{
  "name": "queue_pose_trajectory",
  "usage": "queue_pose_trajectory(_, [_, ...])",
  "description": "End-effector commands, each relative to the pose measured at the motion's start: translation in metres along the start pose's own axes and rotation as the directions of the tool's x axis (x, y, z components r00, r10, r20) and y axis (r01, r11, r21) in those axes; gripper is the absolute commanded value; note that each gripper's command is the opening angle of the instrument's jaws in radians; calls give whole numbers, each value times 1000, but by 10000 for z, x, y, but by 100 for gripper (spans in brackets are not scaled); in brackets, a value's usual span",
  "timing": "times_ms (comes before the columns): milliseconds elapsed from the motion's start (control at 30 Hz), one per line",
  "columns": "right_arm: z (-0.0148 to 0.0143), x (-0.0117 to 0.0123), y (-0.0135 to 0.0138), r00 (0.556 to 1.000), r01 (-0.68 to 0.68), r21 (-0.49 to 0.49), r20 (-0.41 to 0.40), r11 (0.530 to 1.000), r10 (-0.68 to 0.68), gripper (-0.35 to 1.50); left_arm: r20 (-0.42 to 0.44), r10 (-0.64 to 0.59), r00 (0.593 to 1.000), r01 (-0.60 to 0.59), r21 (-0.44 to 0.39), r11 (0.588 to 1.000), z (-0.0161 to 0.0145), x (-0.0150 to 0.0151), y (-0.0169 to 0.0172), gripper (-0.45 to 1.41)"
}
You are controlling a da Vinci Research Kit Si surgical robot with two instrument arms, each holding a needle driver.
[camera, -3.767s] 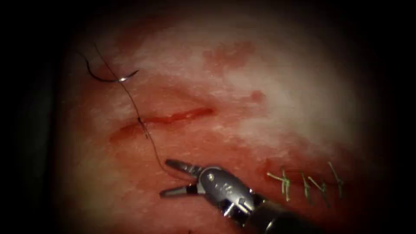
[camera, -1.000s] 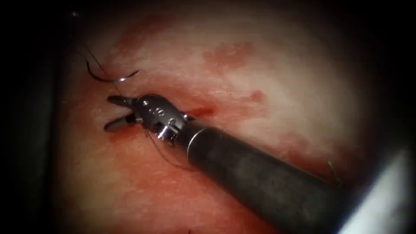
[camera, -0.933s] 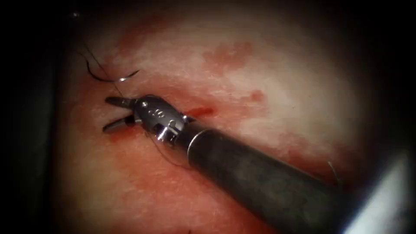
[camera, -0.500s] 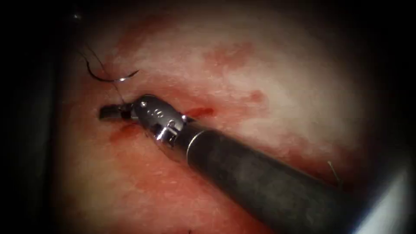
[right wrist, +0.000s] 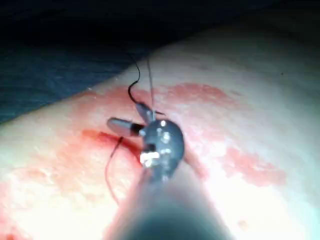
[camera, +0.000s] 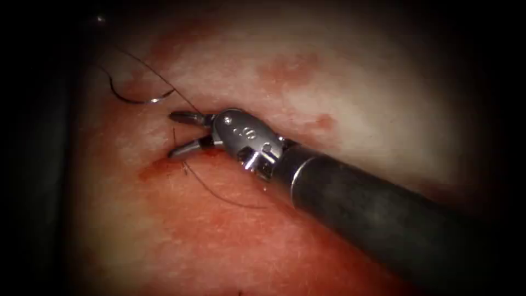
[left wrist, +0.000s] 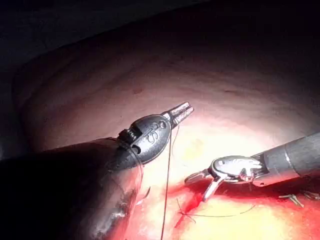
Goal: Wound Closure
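Broadly, the tissue [camera: 339,104] spreads across the endoscope view, its cut [camera: 159,167] at about nine o'clock. Over the cut sits the right tool [camera: 174,134], jaws spread wide, holding nothing. The left tool [left wrist: 182,111], seen from the left wrist camera, seems closed on the thread [camera: 219,194], though that is hard to confirm. Free at ten o'clock, the needle [camera: 137,98] lies on the tissue's surface.
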Motion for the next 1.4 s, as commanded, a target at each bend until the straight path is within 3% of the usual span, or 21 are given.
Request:
queue_pose_trajectory(33, [-6,2,7,1000,7,-3,-5,1000,-7,146,-2,1,1000,-1,1,1000,6,-4,-2,-45])
queue_pose_trajectory(100, [-46,9,8,999,38,-6,-14,999,-38,146,0,1,1000,-1,5,1000,11,-9,-1,-45])
queue_pose_trajectory(167, [-65,6,6,999,39,-11,-8,999,-39,146,3,1,1000,-1,3,1000,17,-12,0,-45])
queue_pose_trajectory(367, [-93,-1,4,999,45,-35,7,998,-44,148,12,1,1000,-1,2,1000,37,-18,5,-45])
queue_pose_trajectory(433, [-117,-6,7,999,50,-70,20,996,-49,148,26,5,1000,-5,-7,1000,60,-32,12,-45])
queue_pose_trajectory(567, [-165,-15,13,997,58,-123,59,991,-51,148,70,-12,997,16,-45,999,106,-79,33,-45])
queue_pose_trajectory(700, [-212,-23,18,994,64,-180,94,982,-48,148,95,-70,993,76,-62,995,158,-148,55,-45])
queue_pose_trajectory(900, [-223,-27,13,994,68,-217,103,974,-47,148,105,-114,988,121,-60,991,215,-217,54,-45])
queue_pose_trajectory(967, [-222,-28,12,994,69,-218,102,973,-48,148,107,-117,987,124,-61,990,222,-226,52,-45])
queue_pose_trajectory(1100, [-213,-40,4,993,80,-221,97,972,-59,148,130,-172,976,176,-19,984,265,-283,20,-45])
queue_pose_trajectory(1200, [-209,-47,2,993,85,-222,95,971,-65,148,117,-195,974,198,-13,980,286,-296,11,-45])
queue_pose_trajectory(1233, [-205,-53,-1,993,90,-221,88,971,-72,148,125,-201,972,204,-14,979,306,-305,5,-45])
queue_pose_trajectory(1400, [-203,-60,-5,993,97,-224,87,970,-79,148,134,-210,968,215,-23,976,323,-318,-2,-45])
